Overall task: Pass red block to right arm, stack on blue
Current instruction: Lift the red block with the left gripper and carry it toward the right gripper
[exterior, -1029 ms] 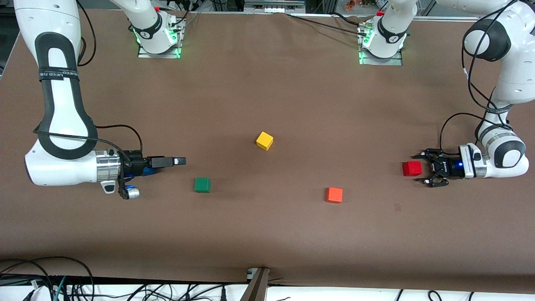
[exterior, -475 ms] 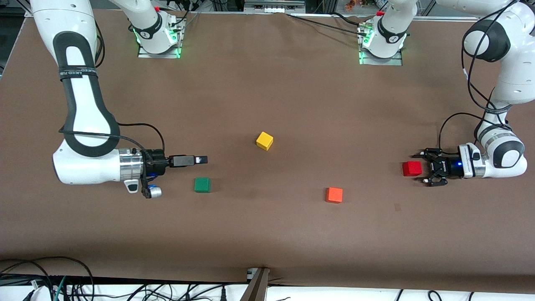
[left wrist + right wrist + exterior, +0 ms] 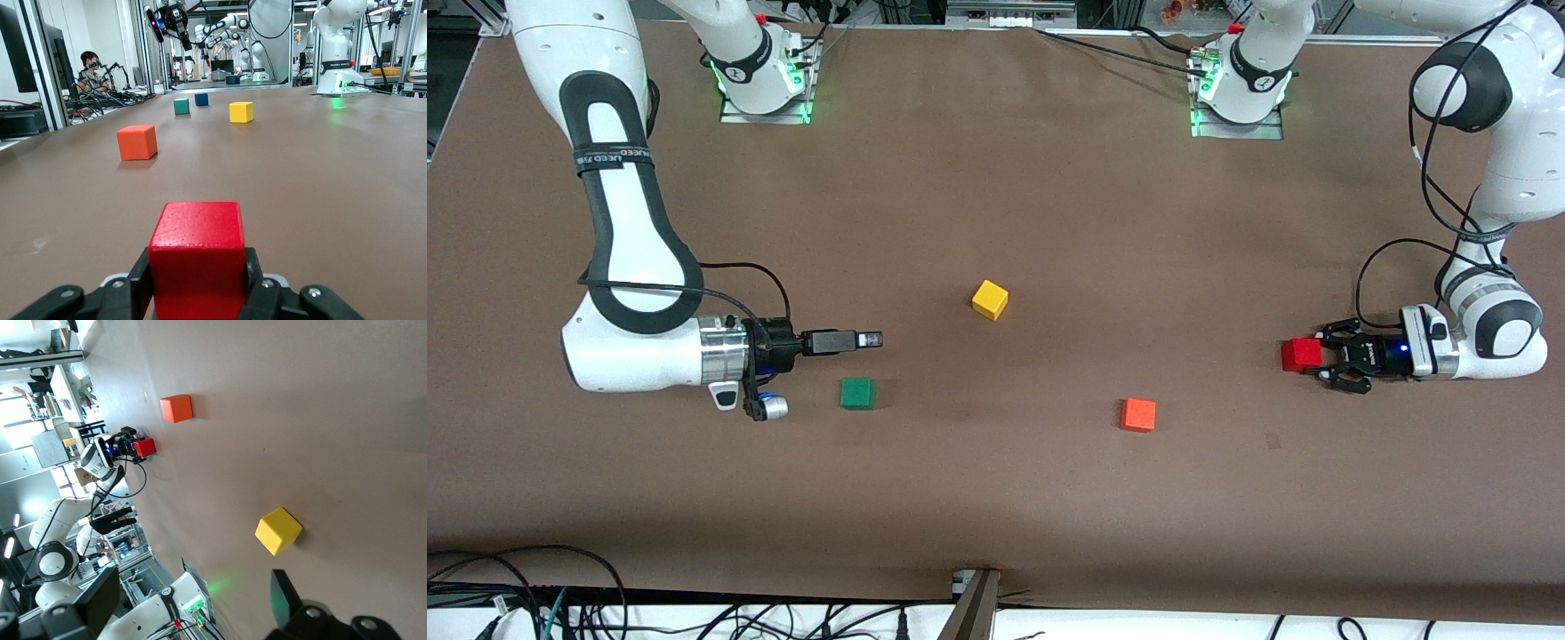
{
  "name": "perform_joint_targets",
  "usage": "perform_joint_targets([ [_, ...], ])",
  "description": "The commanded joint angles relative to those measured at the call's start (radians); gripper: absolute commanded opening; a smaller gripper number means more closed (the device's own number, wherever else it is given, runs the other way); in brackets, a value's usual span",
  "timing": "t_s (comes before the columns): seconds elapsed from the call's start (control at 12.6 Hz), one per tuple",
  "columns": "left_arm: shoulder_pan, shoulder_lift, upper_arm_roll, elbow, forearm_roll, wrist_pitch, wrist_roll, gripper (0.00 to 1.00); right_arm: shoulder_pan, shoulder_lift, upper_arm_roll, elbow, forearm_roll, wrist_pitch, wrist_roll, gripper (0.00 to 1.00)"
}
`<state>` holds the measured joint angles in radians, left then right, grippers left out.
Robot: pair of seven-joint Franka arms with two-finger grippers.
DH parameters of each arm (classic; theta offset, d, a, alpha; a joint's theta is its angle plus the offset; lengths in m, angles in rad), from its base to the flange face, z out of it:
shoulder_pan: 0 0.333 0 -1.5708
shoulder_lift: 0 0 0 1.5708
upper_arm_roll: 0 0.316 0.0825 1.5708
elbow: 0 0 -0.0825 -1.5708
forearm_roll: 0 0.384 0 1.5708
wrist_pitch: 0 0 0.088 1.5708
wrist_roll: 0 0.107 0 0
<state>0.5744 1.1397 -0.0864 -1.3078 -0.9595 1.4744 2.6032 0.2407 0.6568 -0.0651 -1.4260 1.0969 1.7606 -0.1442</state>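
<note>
The red block (image 3: 1301,354) sits at the left arm's end of the table, and my left gripper (image 3: 1319,357) is shut on it, low at the table. In the left wrist view the red block (image 3: 195,257) fills the space between the black fingers (image 3: 257,287). The blue cube (image 3: 201,99) shows small in that view beside the green cube (image 3: 181,106); in the front view my right arm's wrist hides it. My right gripper (image 3: 869,339) is open and empty, held level over the table beside the green cube (image 3: 857,393). Its fingers (image 3: 287,597) stand wide apart.
A yellow cube (image 3: 990,300) lies mid-table and an orange cube (image 3: 1138,414) lies nearer the front camera, between the two grippers. Both show in the right wrist view, yellow (image 3: 278,531) and orange (image 3: 176,408). The arm bases stand at the table's back edge.
My left gripper's jaws have closed onto the red block. My right arm has moved toward the middle of the table, and now covers the blue cube in the front view.
</note>
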Motion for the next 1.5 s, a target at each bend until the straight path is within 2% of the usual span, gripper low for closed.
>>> perform_joint_targets([
  [0.0,-0.014,0.02,0.004,0.027,-0.05,-0.02,0.081,0.0,0.0,0.018,0.004,0.016,0.034,0.008,-0.014,1.0],
  [0.32,-0.06,0.017,-0.016,0.01,-0.157,-0.091,-0.032,0.0,-0.006,0.018,0.004,0.016,0.05,0.004,-0.014,1.0],
  [0.4,-0.079,0.005,-0.048,0.012,-0.183,-0.098,-0.049,0.0,-0.008,0.018,0.004,0.016,0.054,0.002,-0.014,1.0],
  [0.63,-0.108,-0.011,-0.205,0.013,-0.209,-0.092,-0.199,0.0,-0.011,0.018,0.004,0.016,0.084,-0.006,-0.032,1.0],
  [0.87,-0.217,-0.079,-0.256,0.024,-0.223,-0.08,-0.351,0.0,-0.014,0.017,0.002,0.016,0.087,-0.007,-0.038,1.0],
  [0.95,-0.253,-0.101,-0.272,0.012,-0.284,-0.06,-0.394,0.0,-0.018,0.017,0.002,0.016,0.087,-0.007,-0.038,1.0],
  [1.19,-0.344,-0.161,-0.311,-0.036,-0.431,0.107,-0.4,0.0,-0.018,0.017,0.002,0.016,0.104,-0.009,-0.048,1.0],
  [1.35,-0.384,-0.166,-0.373,-0.039,-0.479,0.254,-0.446,0.0,-0.02,0.014,0.002,0.016,0.109,-0.01,-0.052,1.0],
  [1.43,-0.392,-0.169,-0.427,-0.039,-0.495,0.347,-0.471,0.0,-0.02,0.011,0.002,0.018,0.124,-0.01,-0.051,1.0],
])
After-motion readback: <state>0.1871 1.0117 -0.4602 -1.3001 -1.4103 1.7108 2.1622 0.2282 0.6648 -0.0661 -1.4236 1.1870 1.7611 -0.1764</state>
